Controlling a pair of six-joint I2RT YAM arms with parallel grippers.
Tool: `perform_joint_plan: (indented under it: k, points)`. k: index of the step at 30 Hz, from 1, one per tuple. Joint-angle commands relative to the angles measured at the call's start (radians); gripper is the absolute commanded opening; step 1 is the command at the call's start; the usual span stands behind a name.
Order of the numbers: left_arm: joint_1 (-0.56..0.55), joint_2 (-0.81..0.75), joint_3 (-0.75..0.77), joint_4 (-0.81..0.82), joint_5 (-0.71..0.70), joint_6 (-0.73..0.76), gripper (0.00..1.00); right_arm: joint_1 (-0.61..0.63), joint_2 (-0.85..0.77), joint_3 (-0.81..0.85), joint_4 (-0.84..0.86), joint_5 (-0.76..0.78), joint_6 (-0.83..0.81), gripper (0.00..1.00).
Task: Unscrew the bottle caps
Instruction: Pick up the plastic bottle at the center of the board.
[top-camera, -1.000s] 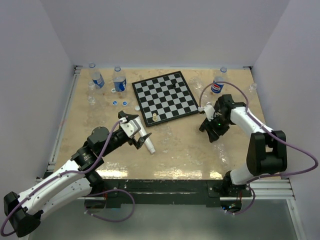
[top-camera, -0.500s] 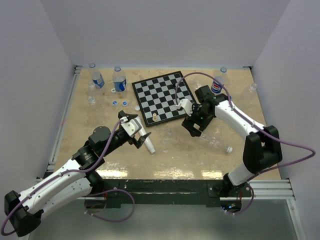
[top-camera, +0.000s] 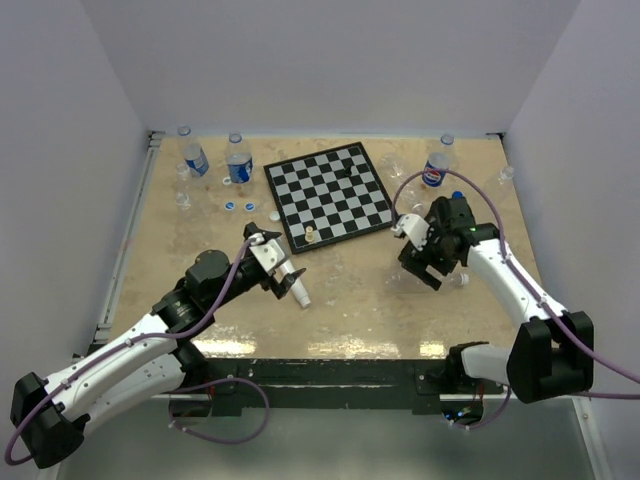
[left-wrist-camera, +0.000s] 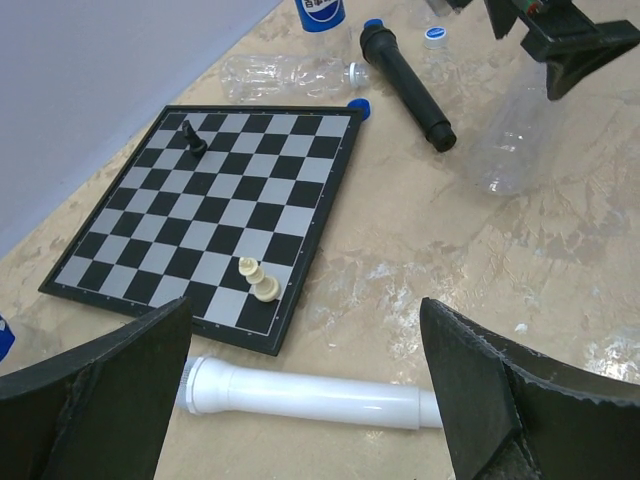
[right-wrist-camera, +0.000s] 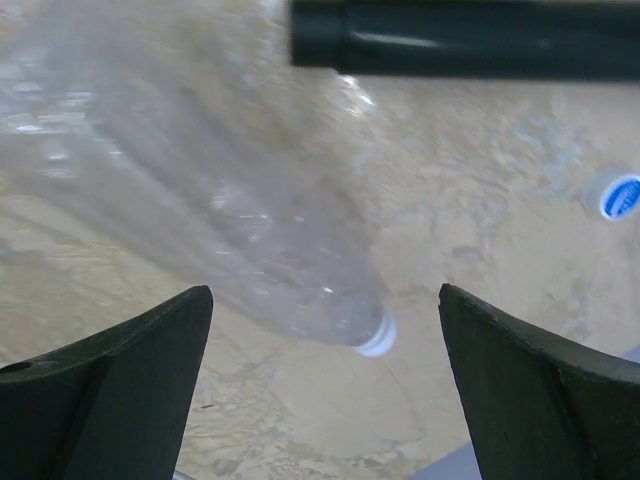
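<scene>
Beige marbled tabletop (top-camera: 340, 320), white walls all round, and we sweep left to right. Left gripper (top-camera: 283, 277) hovers at 7 o'clock, jaws spread wide and empty, right over the white microphone (left-wrist-camera: 320, 397). Right gripper (top-camera: 432, 268) hangs at 4 o'clock, jaws spread as well, gripping nothing. The clear bottle (right-wrist-camera: 250, 230) lies on its side directly beneath, white cap (right-wrist-camera: 375, 337) on its neck.

Best play, I'd say: drop square over the body just behind the neck, clamp firmly without crushing it, and leave the cap end free for a twist.

Now the count:
- **Bottles:** two blue-label bottles (top-camera: 238, 162) upright at 11 o'clock, a logo bottle (top-camera: 434, 172) at 1, and a second clear bottle (left-wrist-camera: 285, 75) lying beside the chessboard (top-camera: 330, 195). With the one below, that's five sure.
- **Loose caps** (top-camera: 230, 206): four at 10 o'clock, and perhaps three more near the black microphone (left-wrist-camera: 405, 70), though they are small and hard to tell apart.
</scene>
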Motion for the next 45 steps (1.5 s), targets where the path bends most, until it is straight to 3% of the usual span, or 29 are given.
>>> perform_joint_plan:
  k: [1, 6, 11, 16, 27, 31, 37, 40, 45]
  points:
    - [0.006, -0.006, 0.000, 0.035, 0.024, 0.022, 1.00, -0.090, -0.051, -0.008, 0.053, -0.014, -0.149, 0.99]
    - [0.006, -0.007, 0.000, 0.038, 0.061, 0.017, 1.00, -0.108, -0.099, -0.119, 0.083, -0.065, -0.351, 0.99]
    - [0.006, -0.004, 0.000, 0.039, 0.100, 0.013, 1.00, -0.128, -0.132, -0.145, 0.039, -0.143, -0.693, 0.99]
    - [0.006, -0.007, 0.002, 0.038, 0.116, 0.011, 1.00, -0.128, -0.002, -0.119, 0.004, -0.148, -0.896, 0.98]
    - [0.006, 0.002, 0.017, 0.039, 0.181, -0.039, 1.00, -0.128, 0.171, -0.110, 0.080, -0.145, -0.988, 0.95]
    - [0.012, 0.048, 0.061, 0.044, 0.187, -0.185, 1.00, -0.123, 0.153, -0.128, 0.097, -0.171, -0.976, 0.84]
    - [0.084, 0.177, 0.085, 0.153, 0.444, -0.487, 1.00, -0.102, 0.063, -0.144, 0.062, -0.191, -0.970, 0.50]
    - [0.127, 0.263, 0.063, 0.312, 0.578, -0.680, 0.99, -0.073, -0.009, -0.134, 0.015, -0.212, -0.971, 0.38]
    - [0.144, 0.520, 0.077, 0.681, 0.814, -1.062, 1.00, 0.073, -0.170, -0.084, -0.050, -0.272, -0.910, 0.34]
